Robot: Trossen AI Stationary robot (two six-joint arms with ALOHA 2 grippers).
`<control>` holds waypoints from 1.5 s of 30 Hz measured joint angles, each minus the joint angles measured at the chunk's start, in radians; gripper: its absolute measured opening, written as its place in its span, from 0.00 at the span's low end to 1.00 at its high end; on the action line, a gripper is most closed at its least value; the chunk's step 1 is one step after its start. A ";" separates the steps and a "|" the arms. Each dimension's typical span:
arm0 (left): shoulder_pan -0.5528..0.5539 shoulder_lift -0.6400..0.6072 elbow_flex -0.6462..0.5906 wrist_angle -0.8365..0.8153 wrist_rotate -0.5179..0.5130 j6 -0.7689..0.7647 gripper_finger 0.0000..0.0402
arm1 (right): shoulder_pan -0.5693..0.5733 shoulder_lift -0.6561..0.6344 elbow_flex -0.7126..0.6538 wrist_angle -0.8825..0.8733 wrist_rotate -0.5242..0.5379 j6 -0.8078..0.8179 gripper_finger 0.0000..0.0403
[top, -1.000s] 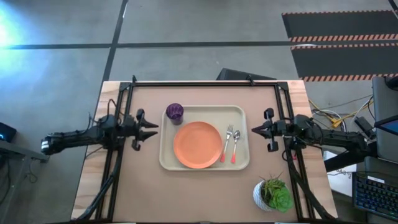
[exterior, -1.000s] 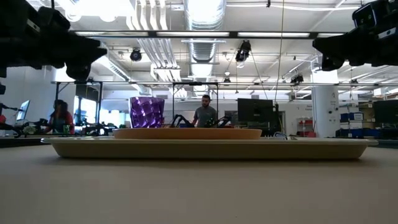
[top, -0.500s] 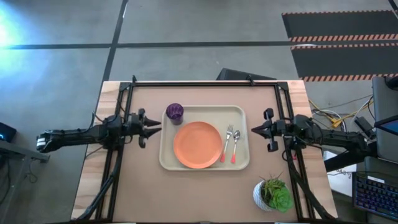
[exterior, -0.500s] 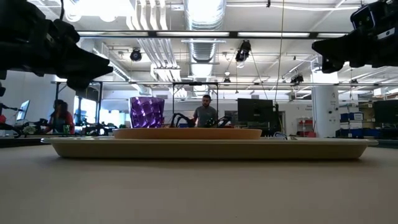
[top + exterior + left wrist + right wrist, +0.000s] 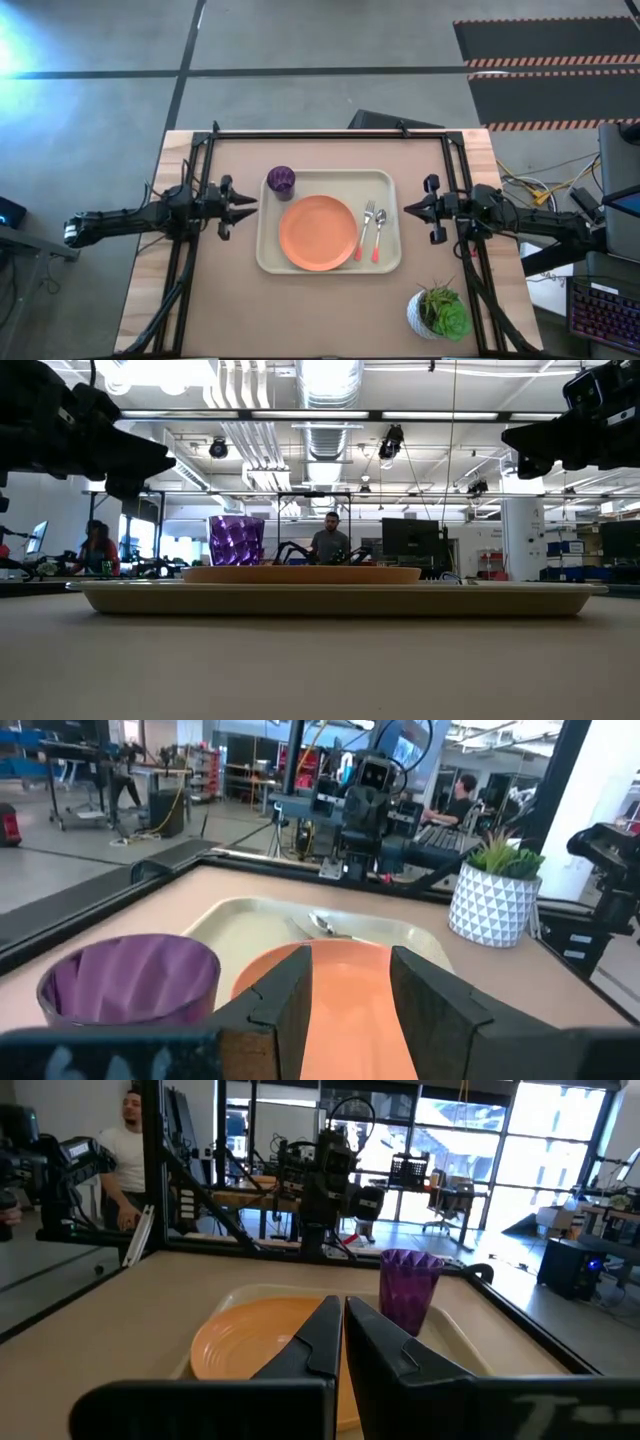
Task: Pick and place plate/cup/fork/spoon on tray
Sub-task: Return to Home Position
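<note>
The cream tray (image 5: 390,262) lies mid-table. On it rest the orange plate (image 5: 318,232), the purple cup (image 5: 281,181) upright at its far left corner, and the fork (image 5: 364,230) and spoon (image 5: 379,233) side by side right of the plate. My left gripper (image 5: 250,203) hovers open just left of the tray, pointing at it; its wrist view shows the cup (image 5: 130,982) and plate (image 5: 350,990) ahead. My right gripper (image 5: 408,209) hovers shut just right of the tray, facing the plate (image 5: 250,1335) and cup (image 5: 408,1285).
A white pot with a green plant (image 5: 438,312) stands near the table's front right corner. Black frame rails (image 5: 330,133) run along the far edge and both sides. Bare table lies in front of the tray. People show in the room behind.
My left gripper has gone a little toward the tray and dipped, then drawn back slightly. The things on the tray have stayed where they were.
</note>
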 joint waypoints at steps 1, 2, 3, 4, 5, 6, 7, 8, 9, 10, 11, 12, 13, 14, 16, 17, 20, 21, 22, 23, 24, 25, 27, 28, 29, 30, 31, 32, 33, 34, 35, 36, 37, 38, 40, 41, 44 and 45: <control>0.000 -0.002 0.000 0.002 0.000 0.001 0.30 | 0.000 0.000 0.000 0.000 0.000 0.000 0.02; 0.000 -0.005 0.000 0.012 0.000 0.005 0.30 | 0.000 0.000 0.000 0.000 0.000 -0.002 0.02; 0.000 -0.010 0.000 0.028 -0.001 0.019 0.30 | 0.000 0.000 0.000 0.000 0.000 -0.009 0.02; 0.000 -0.014 0.000 0.038 -0.001 0.033 0.30 | 0.000 0.000 0.000 0.000 0.000 -0.019 0.02; 0.000 -0.017 0.000 0.047 -0.002 0.048 0.30 | 0.000 0.000 0.000 0.000 0.000 -0.024 0.02; 0.000 -0.021 0.001 0.043 -0.003 0.054 0.30 | 0.000 0.000 0.000 0.000 0.000 -0.023 0.02; 0.000 -0.024 0.001 0.041 -0.004 0.057 0.30 | 0.000 0.000 0.000 0.000 0.000 -0.017 0.02; 0.001 -0.027 0.001 0.041 -0.005 0.056 0.30 | 0.000 0.000 0.000 0.000 0.000 -0.013 0.02; 0.001 -0.030 0.001 0.041 -0.005 0.054 0.30 | 0.000 0.000 0.000 0.000 0.000 -0.007 0.02; 0.001 -0.031 0.001 0.041 -0.006 0.051 0.30 | 0.000 0.000 0.000 0.000 0.000 -0.001 0.02; 0.001 -0.031 0.001 0.040 -0.006 0.048 0.30 | 0.000 0.000 0.000 0.000 0.000 0.005 0.02; 0.001 -0.031 0.001 0.039 -0.006 0.048 0.30 | 0.000 0.000 0.000 0.000 0.000 0.011 0.02; 0.001 -0.030 0.001 0.039 -0.006 0.048 0.30 | 0.000 0.000 0.000 0.000 0.000 0.011 0.02; 0.001 -0.029 0.001 0.039 -0.006 0.048 0.30 | 0.000 0.000 0.000 0.000 0.000 0.011 0.02; 0.001 -0.026 0.001 0.039 -0.006 0.047 0.30 | 0.000 0.000 0.000 -0.001 0.000 0.012 0.02; 0.001 -0.026 0.001 0.039 -0.006 0.047 0.30 | 0.000 0.000 0.000 -0.001 0.000 0.012 0.02; 0.001 -0.024 0.001 0.039 -0.006 0.046 0.30 | 0.000 0.000 0.000 -0.001 0.000 0.012 0.02; 0.001 -0.024 0.001 0.039 -0.006 0.046 0.30 | 0.000 0.000 0.000 -0.001 0.000 0.012 0.02; 0.001 -0.024 0.001 0.039 -0.006 0.046 0.30 | 0.000 0.000 0.000 -0.001 0.000 0.012 0.02; 0.001 -0.024 0.001 0.039 -0.006 0.046 0.30 | 0.000 0.000 0.000 -0.001 0.000 0.012 0.02; 0.001 -0.024 0.001 0.039 -0.007 0.046 0.30 | 0.000 0.000 0.000 -0.001 0.000 0.012 0.02; 0.001 -0.024 0.001 0.039 -0.007 0.046 0.30 | 0.000 0.000 0.000 -0.001 0.000 0.012 0.02; 0.001 -0.023 0.001 0.039 -0.007 0.046 0.30 | 0.000 0.000 0.000 -0.001 0.000 0.012 0.02; 0.001 -0.023 0.001 0.039 -0.007 0.046 0.30 | 0.000 0.000 0.000 -0.001 0.000 0.012 0.02; 0.001 -0.024 0.001 0.039 -0.007 0.046 0.30 | 0.000 0.000 0.000 -0.001 0.000 0.012 0.02; 0.001 -0.024 0.001 0.039 -0.007 0.046 0.30 | 0.000 0.000 0.000 -0.001 0.000 0.012 0.02; 0.001 -0.024 0.001 0.039 -0.007 0.046 0.30 | 0.000 0.000 0.000 -0.002 0.000 0.012 0.02; 0.001 -0.024 0.001 0.039 -0.007 0.046 0.30 | 0.000 0.000 0.000 -0.002 0.000 0.012 0.02; 0.001 -0.024 0.001 0.039 -0.007 0.046 0.30 | 0.000 0.000 0.000 -0.002 0.000 0.012 0.02; 0.001 -0.022 0.001 0.039 -0.007 0.046 0.30 | 0.000 0.000 0.000 -0.001 0.000 0.011 0.02; 0.001 -0.021 0.001 0.039 -0.008 0.046 0.30 | 0.000 0.000 0.000 -0.002 0.000 0.011 0.02; 0.001 -0.019 0.001 0.039 -0.008 0.046 0.30 | 0.000 0.000 0.000 -0.001 0.000 0.012 0.02; 0.001 -0.018 0.001 0.040 -0.008 0.046 0.30 | 0.000 0.000 0.000 -0.002 0.000 0.012 0.02; 0.001 -0.017 0.001 0.039 -0.008 0.046 0.30 | 0.000 0.000 0.000 -0.002 0.000 0.011 0.02; 0.001 -0.017 0.001 0.039 -0.008 0.046 0.30 | 0.000 0.000 0.000 -0.002 0.000 0.011 0.02; 0.001 -0.017 0.001 0.039 -0.008 0.046 0.30 | 0.000 0.000 0.000 -0.002 0.000 0.011 0.02; 0.001 -0.018 0.001 0.040 -0.008 0.046 0.30 | 0.000 0.000 0.000 -0.002 0.000 0.011 0.02; 0.001 -0.017 0.001 0.039 -0.008 0.046 0.30 | 0.000 0.000 0.000 -0.002 0.000 0.011 0.02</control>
